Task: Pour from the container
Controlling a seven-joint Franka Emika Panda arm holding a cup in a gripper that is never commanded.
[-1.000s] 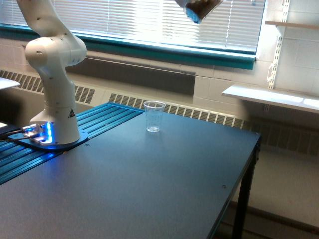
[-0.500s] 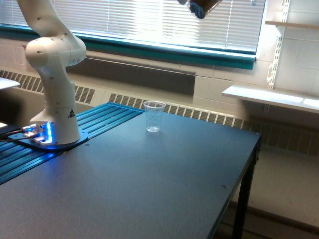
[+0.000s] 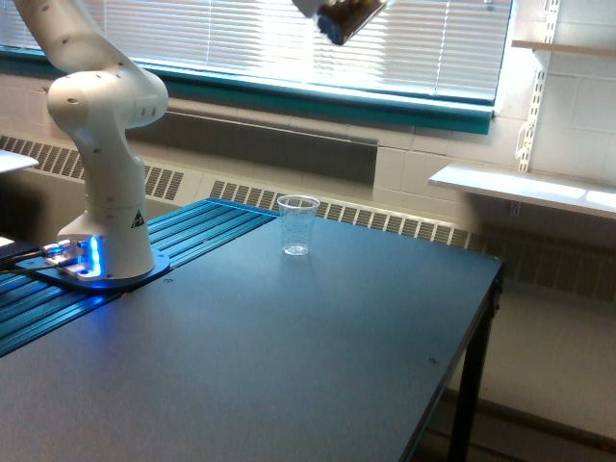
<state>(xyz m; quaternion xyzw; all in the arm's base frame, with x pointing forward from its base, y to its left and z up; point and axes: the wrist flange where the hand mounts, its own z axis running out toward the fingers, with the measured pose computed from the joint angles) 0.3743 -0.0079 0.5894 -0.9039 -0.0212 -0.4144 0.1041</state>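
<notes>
Exterior view: container (image 3: 339, 17) sits at the very top edge of frame, approx 12 o'clock from the cup (image 3: 297, 224), well above it and slightly toward the view's right. It's tilted, w/ brown granular stuff visible thru its clear walls; the low end points down toward 7 o'clock. Part of it is cropped by the frame top.

Gripper is almost all out of frame; only a pale bit shows at approx 10 o'clock of the container, touching it. Can't tell how wide its jaws stand or exactly how it grips, tho the container hangs in mid-air there.

Cup is clear, tapered, upright on the tabletop (image 3: 289, 366), near the far edge, and looks empty as far as can be seen. Tabletop is dark, w/ one leg visible at approx 4 o'clock of the cup.

Arm base (image 3: 106, 207) is white, standing at approx 9 o'clock of the cup, well apart from it, on a blue ribbed strip w/ a blue light glowing at its foot. Arm goes up and out of frame at top left.

Behind: window blinds (image 3: 241, 38), a teal sill, a radiator grille along the wall, and a white shelf (image 3: 520, 188) at approx 3 o'clock of the cup.
</notes>
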